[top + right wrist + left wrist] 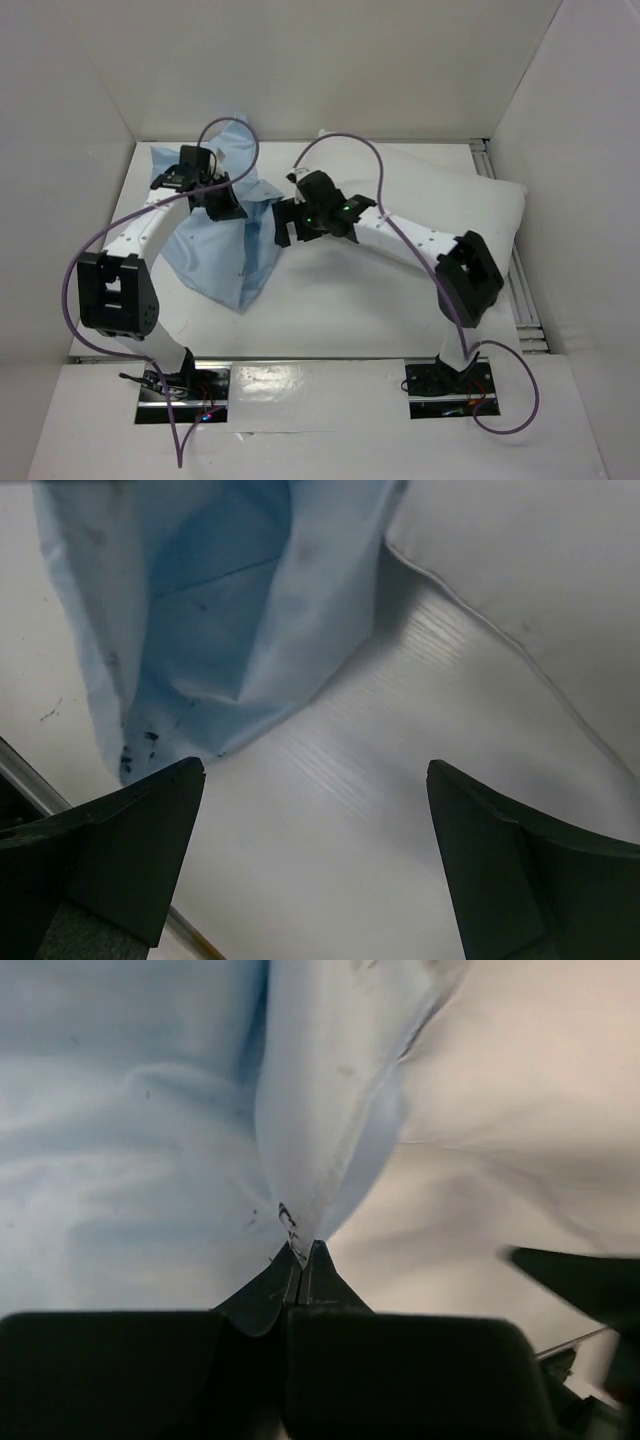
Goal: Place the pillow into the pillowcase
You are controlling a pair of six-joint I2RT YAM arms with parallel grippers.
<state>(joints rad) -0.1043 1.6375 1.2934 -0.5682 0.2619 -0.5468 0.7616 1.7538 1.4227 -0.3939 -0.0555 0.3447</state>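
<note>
pillow lies right of the pinched case

the left hand (218,196) is clamped shut on a raised fold of the case (215,265), which droops from that pinch down to the desk (330,320) on the left side. the pillow (490,205) lies outside it at the back right, long axis running across the desk, its left corner close to the case (touching or not, i cannot tell). the right hand (286,228) hangs between the two, jaws spread wide with nothing in them, its arm reaching over the pillow. so the right hand is the nearer to the pillow, and the coming move likely turns on that hand going leftward to grip the case's lifted edge.
</note>
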